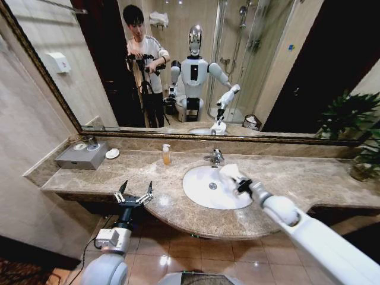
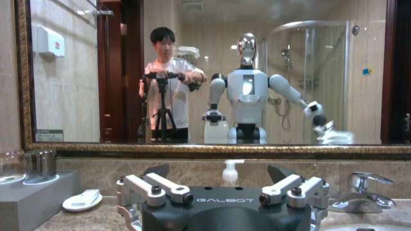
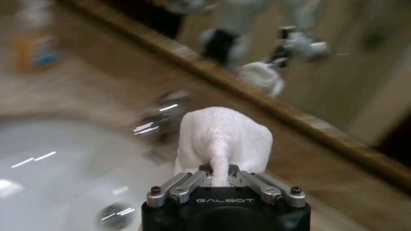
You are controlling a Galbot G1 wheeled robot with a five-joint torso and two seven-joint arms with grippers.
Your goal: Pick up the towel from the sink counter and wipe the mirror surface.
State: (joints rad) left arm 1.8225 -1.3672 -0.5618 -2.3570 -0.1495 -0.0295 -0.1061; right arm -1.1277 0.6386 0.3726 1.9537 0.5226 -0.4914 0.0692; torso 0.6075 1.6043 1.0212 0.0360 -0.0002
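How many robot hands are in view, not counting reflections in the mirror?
2. The left hand is open, above the front edge of the sink counter, left of the basin. The right hand is over the basin, shut on the towel.

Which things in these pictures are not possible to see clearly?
- Right wrist view: faucet and mirror blurred.
- Right wrist view: right gripper fingertips buried in the towel.
- Left wrist view: lower part of the left gripper cut off by the bottom edge.

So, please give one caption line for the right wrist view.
Right gripper shut on the white towel, held above the basin facing the mirror.
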